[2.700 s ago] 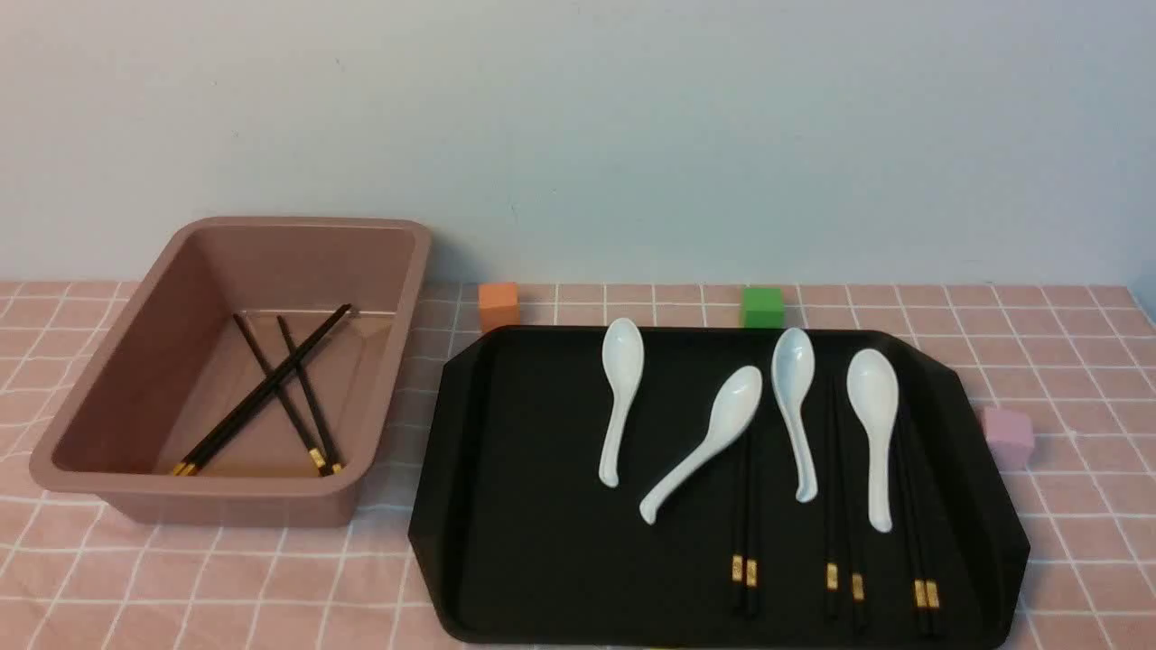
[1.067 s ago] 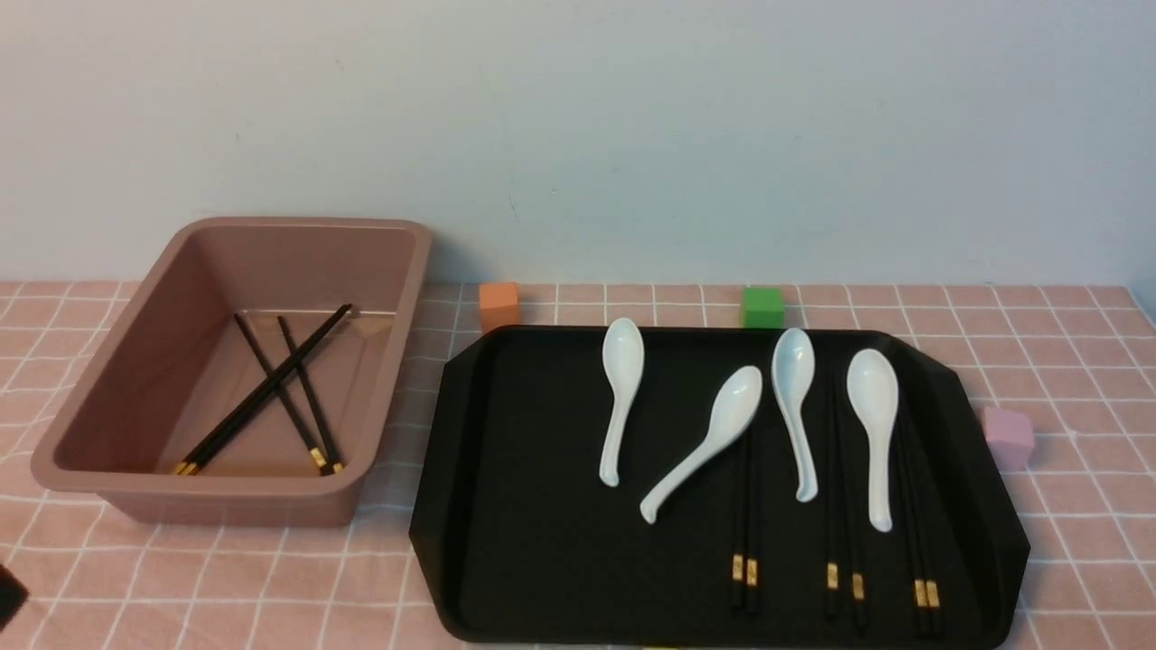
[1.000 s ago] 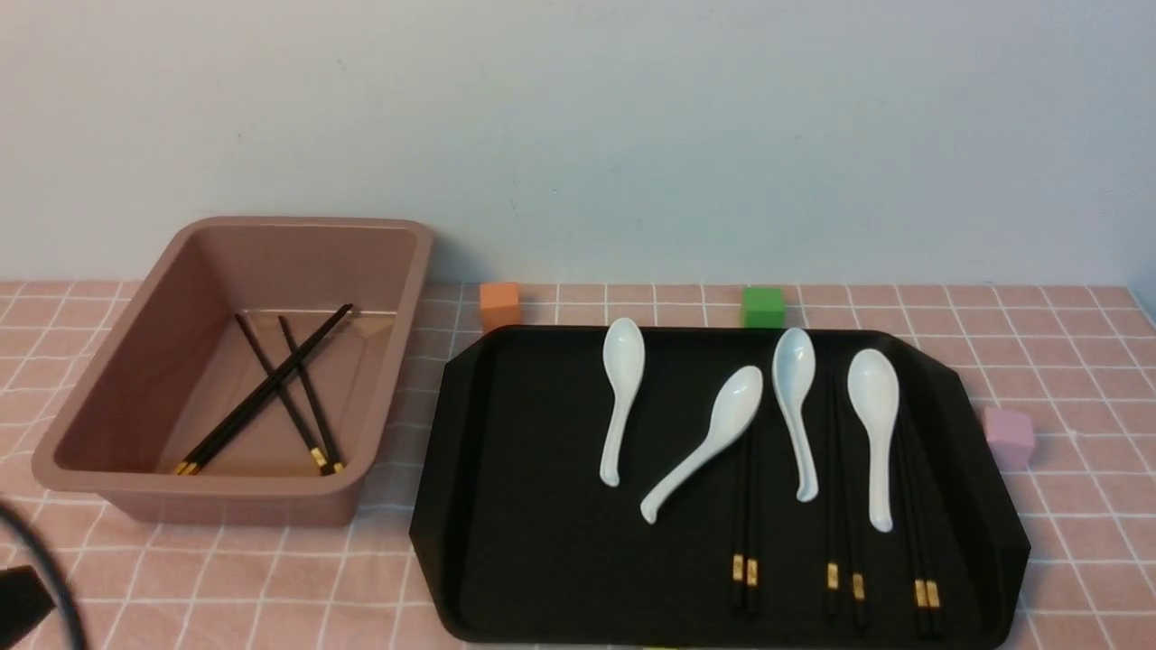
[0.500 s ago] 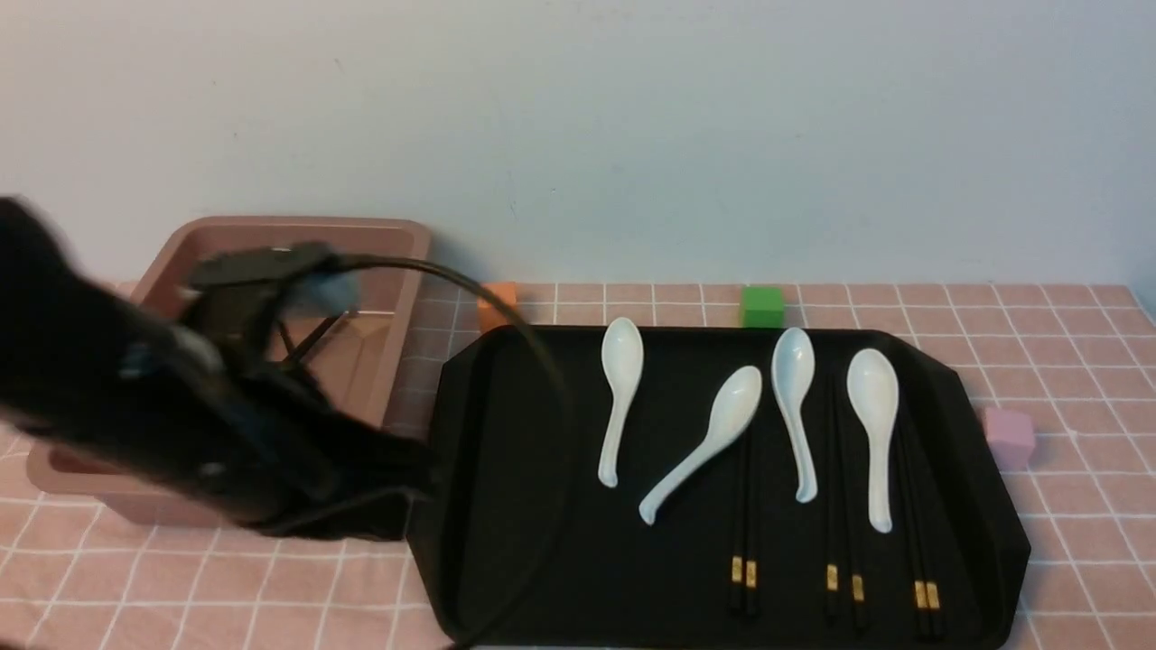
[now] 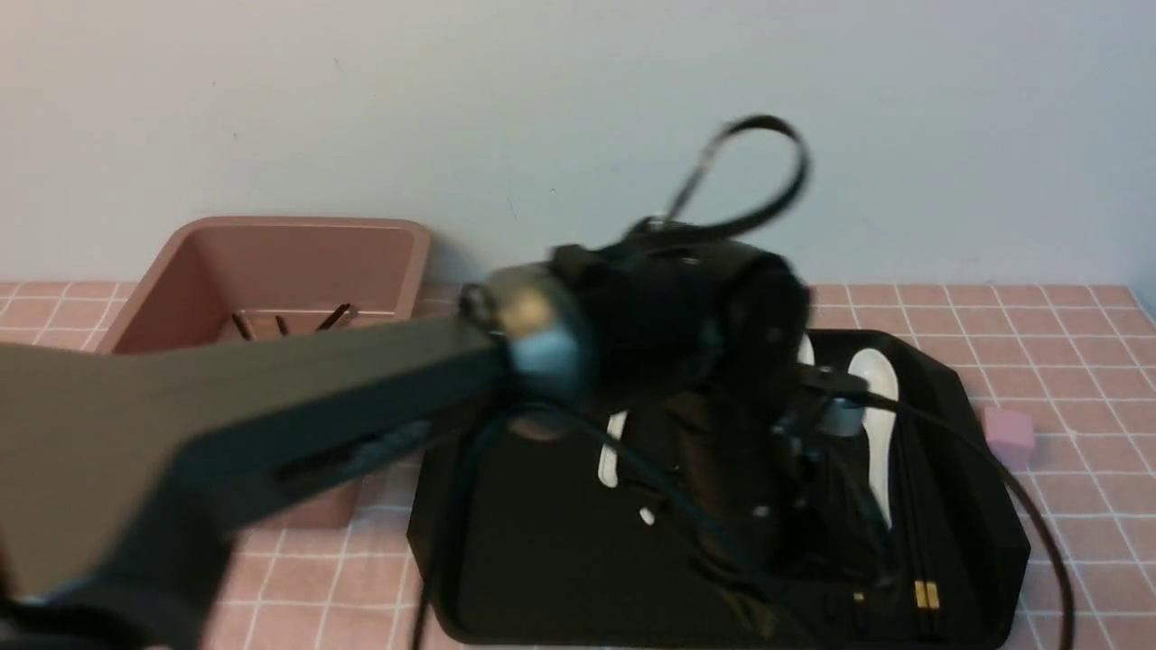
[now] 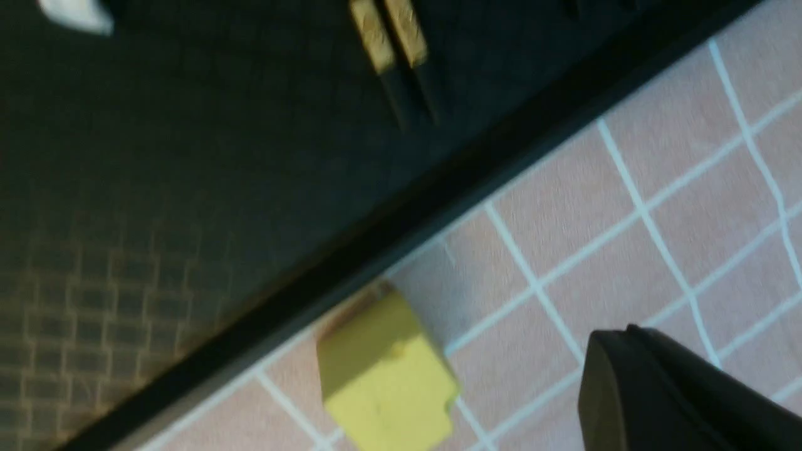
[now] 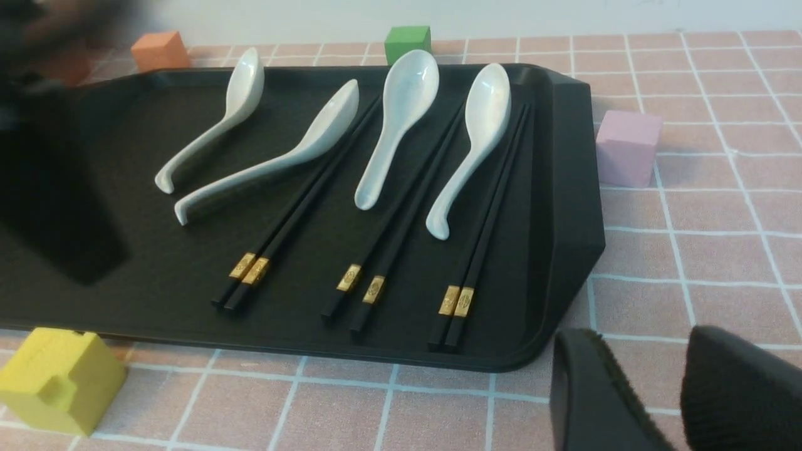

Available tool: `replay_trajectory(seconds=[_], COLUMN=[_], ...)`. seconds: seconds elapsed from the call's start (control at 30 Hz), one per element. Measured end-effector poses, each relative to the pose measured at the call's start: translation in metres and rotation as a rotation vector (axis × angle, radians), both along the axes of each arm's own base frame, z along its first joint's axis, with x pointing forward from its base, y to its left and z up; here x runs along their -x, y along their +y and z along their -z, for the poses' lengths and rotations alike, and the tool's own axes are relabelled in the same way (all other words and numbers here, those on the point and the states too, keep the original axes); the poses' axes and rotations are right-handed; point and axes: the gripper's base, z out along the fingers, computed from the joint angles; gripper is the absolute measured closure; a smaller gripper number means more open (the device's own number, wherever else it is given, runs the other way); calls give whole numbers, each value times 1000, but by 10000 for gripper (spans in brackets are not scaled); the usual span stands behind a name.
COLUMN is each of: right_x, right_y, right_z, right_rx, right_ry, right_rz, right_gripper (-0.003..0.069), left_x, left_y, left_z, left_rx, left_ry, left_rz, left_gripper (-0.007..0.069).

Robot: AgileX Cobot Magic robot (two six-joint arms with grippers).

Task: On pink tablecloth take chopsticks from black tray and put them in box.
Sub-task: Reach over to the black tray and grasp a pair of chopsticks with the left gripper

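left gripper (image 5: pixel 736 533) blurred above black tray (image 5: pixel 984 542), lower centre front view; you can't tell its width. chopsticks (image 7: pixel 382 250) flat on tray beneath it. right gripper (image 7: pixel 651 341) narrow, empty, beside tray over pink tablecloth (image 7: pixel 720 250). box (image 5: pixel 271 235) left.

Left arm (image 5: pixel 271 397) — absent before — now across box (image 5: pixel 271 223), over black tray (image 5: pixel 989 533)

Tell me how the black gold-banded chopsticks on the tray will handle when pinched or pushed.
Probably stiff and light: the thin black gold-banded chopsticks lie dead straight. Likely awkward to pinch, lying flat in close pairs on the matte black tray. A push could skid them into the white ceramic spoons alongside.
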Motion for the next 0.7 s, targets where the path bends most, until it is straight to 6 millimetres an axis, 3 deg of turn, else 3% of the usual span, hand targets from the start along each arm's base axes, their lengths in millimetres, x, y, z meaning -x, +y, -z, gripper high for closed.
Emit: replay_trajectory(seconds=[0.27,0.57,0.7], right_x=[0,0,0], right_y=[0,0,0], right_z=[0,0,0], right_rx=[0,0,-1], right_ry=[0,0,0], right_rz=[0,0,0], right_gripper=[419,419,419], left_x=[-33,-50,-55], left_y=[-11,-19,-20], left_z=[10,45,58], left_rx=[-53,-85,-105], left_ry=[-37,-34,-62], left_rz=[-105,-149,-161], left_gripper=[612,284,211])
